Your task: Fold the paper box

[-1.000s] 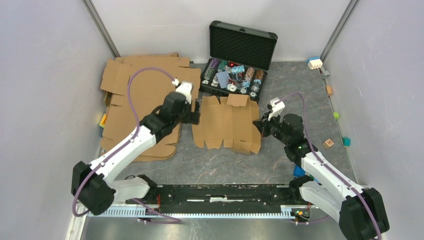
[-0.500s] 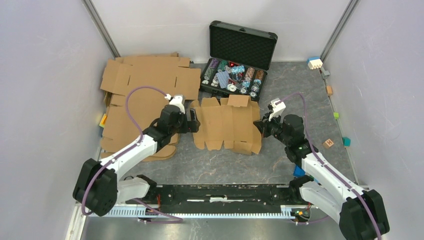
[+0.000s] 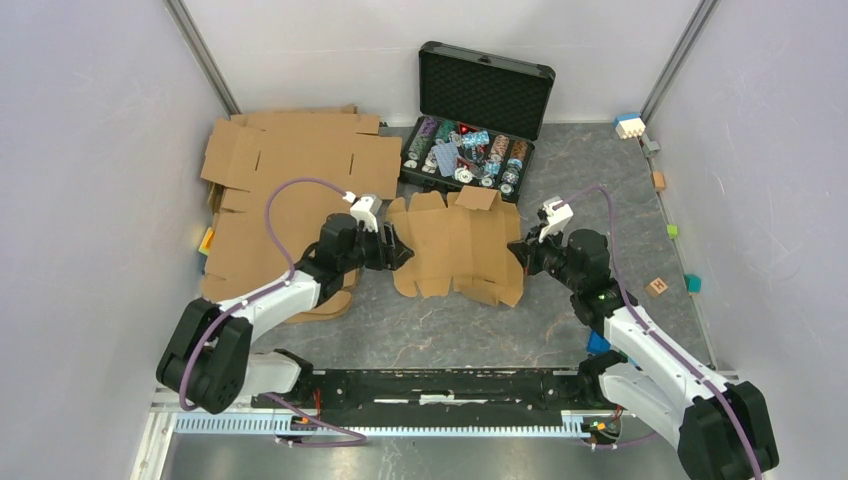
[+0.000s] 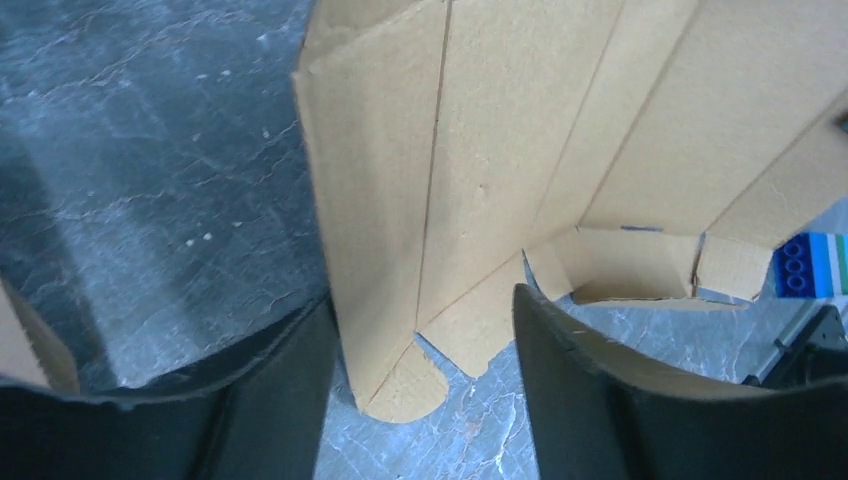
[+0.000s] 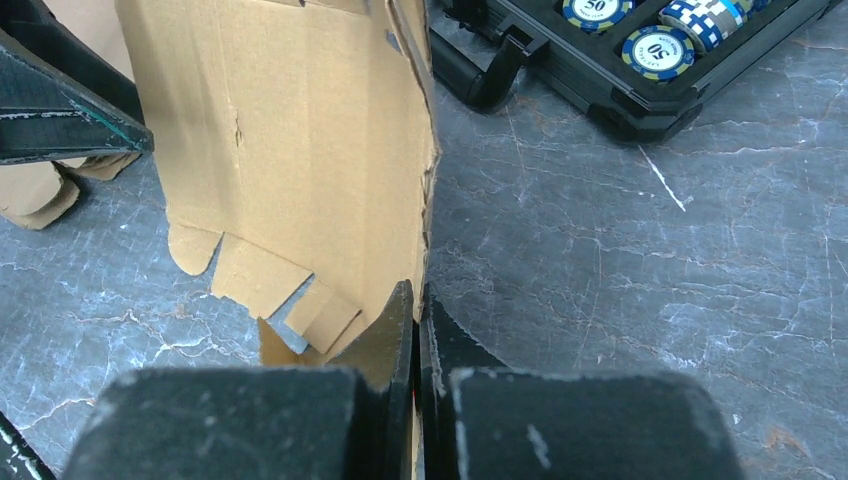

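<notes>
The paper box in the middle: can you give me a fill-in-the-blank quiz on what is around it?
The right gripper is ____ on the right edge of the paper box. The jaws of the left gripper stand ____ around its left edge. The black case behind it holds poker ____. The bigger cardboard sheets lie on the box's ____ side.
Missing words: shut; open; chips; left.

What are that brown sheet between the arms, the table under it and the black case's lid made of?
The paper box looks like thin matte brown cardboard: pressed creases, cut tabs. The table looks like grey veined stone, perhaps only a printed surface. The case lid is lined with black dimpled foam; its shell material is unclear.
</notes>
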You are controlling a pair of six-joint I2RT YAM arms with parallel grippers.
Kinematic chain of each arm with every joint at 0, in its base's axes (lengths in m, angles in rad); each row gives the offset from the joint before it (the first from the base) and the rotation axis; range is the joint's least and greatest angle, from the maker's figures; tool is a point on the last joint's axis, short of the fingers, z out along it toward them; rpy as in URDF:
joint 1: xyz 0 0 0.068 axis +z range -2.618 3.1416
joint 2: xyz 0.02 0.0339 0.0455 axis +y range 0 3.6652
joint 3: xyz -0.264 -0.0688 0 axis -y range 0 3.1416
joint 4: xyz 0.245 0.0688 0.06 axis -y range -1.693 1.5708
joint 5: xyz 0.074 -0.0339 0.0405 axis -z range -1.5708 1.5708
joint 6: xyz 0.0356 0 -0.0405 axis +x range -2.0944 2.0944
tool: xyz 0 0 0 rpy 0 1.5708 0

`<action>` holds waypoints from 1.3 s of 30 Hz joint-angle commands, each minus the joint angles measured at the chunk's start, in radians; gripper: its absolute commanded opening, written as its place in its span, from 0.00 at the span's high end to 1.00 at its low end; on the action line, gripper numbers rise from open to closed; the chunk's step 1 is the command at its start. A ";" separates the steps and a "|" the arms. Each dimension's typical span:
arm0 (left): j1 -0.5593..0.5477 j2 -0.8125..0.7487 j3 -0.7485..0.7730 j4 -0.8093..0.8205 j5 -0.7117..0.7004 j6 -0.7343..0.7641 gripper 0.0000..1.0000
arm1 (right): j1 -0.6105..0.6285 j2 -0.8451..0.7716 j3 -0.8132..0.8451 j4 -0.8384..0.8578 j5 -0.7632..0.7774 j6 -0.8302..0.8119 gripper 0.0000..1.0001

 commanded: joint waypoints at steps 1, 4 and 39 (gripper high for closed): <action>0.009 -0.003 -0.016 0.150 0.154 -0.028 0.35 | -0.006 -0.020 -0.008 0.024 -0.008 0.007 1.00; 0.009 -0.039 -0.040 0.194 0.185 -0.041 0.44 | -0.010 -0.020 -0.009 0.022 0.000 0.004 1.00; 0.007 0.060 -0.063 0.430 0.365 -0.145 0.77 | -0.023 -0.046 -0.035 0.071 -0.005 0.031 0.98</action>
